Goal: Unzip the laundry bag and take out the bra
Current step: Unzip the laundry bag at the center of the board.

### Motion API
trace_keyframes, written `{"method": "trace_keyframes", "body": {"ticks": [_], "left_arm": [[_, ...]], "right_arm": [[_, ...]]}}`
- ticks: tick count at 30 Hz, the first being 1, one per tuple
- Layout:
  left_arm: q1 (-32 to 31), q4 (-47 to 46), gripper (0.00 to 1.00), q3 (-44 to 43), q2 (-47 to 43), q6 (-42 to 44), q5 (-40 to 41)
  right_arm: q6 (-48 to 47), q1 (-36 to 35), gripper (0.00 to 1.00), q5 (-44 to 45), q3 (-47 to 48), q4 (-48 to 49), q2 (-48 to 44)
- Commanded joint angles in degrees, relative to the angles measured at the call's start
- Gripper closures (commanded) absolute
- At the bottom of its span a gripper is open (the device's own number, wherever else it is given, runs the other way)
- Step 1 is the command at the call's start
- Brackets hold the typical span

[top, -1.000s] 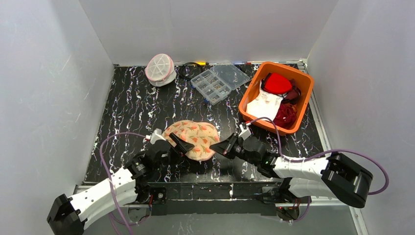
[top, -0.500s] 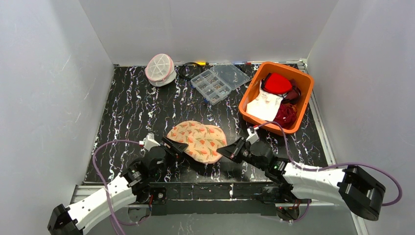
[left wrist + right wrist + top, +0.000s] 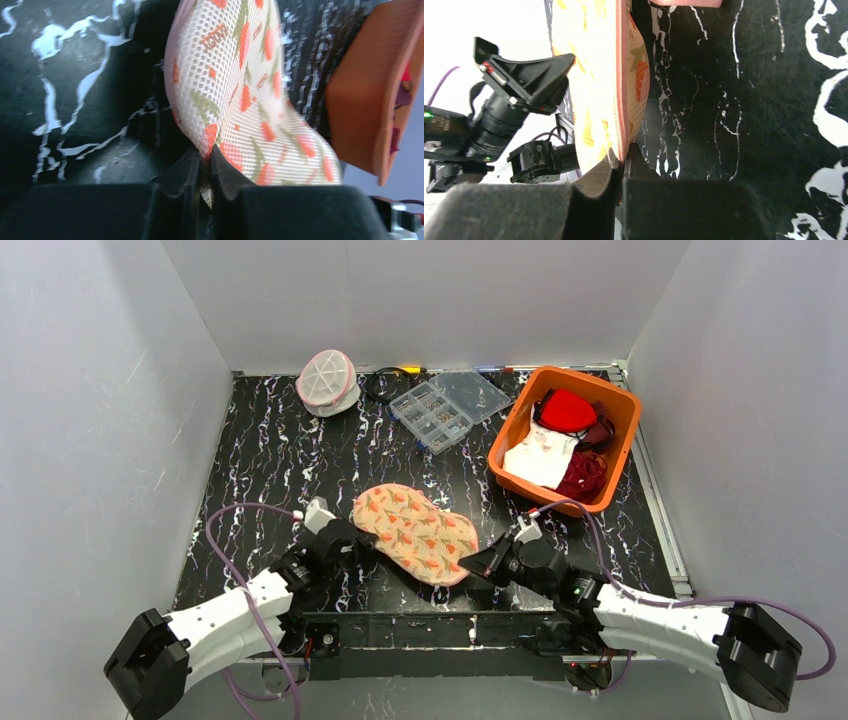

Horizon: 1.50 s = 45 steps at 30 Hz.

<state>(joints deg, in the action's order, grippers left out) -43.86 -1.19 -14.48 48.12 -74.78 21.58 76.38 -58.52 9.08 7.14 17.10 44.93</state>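
Note:
The laundry bag (image 3: pixel 327 381), a white domed mesh pod with a pink rim, sits at the back left, far from both arms. A flat floral-print mesh pouch (image 3: pixel 415 533) with a pink zip edge lies near the front edge between the arms. My left gripper (image 3: pixel 357 536) is shut on its left edge; the left wrist view shows the mesh (image 3: pixel 250 100) pinched between the fingers (image 3: pixel 206 160). My right gripper (image 3: pixel 470 565) is shut on its right end, clamping the pink zip edge (image 3: pixel 621 100) in the right wrist view (image 3: pixel 621 162). The bra is in the orange bin.
An orange bin (image 3: pixel 582 372) holding red, white and dark garments stands at the back right. A clear compartment box (image 3: pixel 445 405) lies open at the back middle, with a black cable (image 3: pixel 378 385) beside it. White walls enclose the black marbled mat (image 3: pixel 270 470).
My left gripper has closed on the pouch's left edge. The pouch has shifted right and toward the front, and the right arm has drawn back and rightward with it.

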Motion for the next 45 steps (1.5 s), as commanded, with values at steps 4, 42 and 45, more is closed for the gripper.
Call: {"method": "trace_keyframes", "body": {"ticks": [4, 42, 45], "left_arm": [[1.3, 4.6, 1.00, -6.4, -3.8, 8.6, 4.6], [1.6, -22.9, 0.54, 7.1, 11.4, -5.7, -7.0], [1.9, -23.1, 0.76, 5.9, 12.1, -4.2, -7.3]], "right_arm": [[-0.4, 0.0, 0.99, 1.1, -0.3, -7.6, -6.3], [3.5, -0.1, 0.99, -1.7, -2.3, 1.0, -4.7], [3.1, 0.0, 0.99, -2.0, -2.3, -0.3, -5.8]]}}
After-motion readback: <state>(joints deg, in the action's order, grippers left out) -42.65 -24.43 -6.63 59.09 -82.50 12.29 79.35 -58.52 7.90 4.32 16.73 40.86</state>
